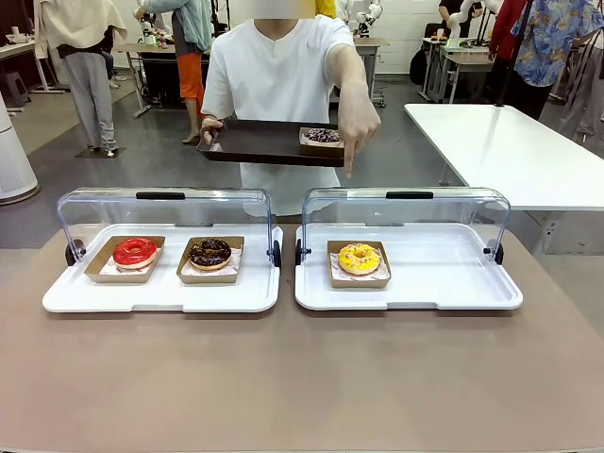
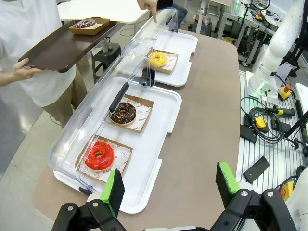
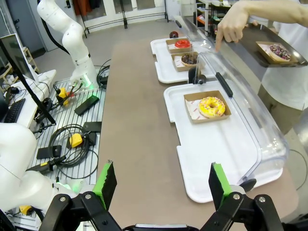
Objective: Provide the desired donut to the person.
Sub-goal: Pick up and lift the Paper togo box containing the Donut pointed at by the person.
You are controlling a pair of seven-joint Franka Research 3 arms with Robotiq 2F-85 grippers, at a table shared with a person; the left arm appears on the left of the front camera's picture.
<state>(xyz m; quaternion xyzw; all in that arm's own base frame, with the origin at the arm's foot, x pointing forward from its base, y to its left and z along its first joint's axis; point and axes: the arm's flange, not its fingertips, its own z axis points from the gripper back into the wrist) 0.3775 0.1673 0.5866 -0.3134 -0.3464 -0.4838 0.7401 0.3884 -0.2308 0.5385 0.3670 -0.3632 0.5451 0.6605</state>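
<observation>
Table front bare; raised lids wall trays' far side; person's finger over right lid.

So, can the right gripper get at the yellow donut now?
Probably yes: the clear lid is swung back, the yellow donut lies uncovered, and nothing stands between it and the open right gripper.

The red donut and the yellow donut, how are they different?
The red donut has plain shiny icing; the yellow donut has coloured sprinkles. The red donut shares its tray with a chocolate donut; the yellow donut sits alone. Both are rings in brown paper boats.
</observation>
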